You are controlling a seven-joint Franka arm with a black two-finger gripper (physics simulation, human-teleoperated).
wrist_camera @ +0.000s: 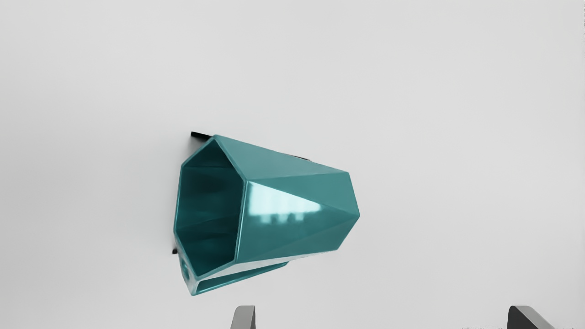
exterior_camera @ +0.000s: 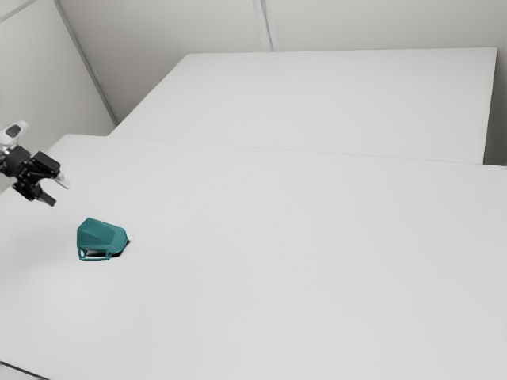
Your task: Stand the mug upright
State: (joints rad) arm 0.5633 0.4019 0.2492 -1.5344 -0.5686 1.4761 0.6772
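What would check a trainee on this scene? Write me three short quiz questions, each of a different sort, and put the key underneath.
1. True or false: the mug stands upright on the table.

2. Choose one. The gripper is:
a) shut on the mug's rim
b) open, not holding the mug
c) shut on nothing

3. Fill in the blank: in the wrist view, the part of the mug closest to the gripper's fingertips is its ____.

Key: 1. false (it lies on its side); 2. b; 3. handle

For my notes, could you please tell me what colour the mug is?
The mug is teal, clearest in the wrist view.
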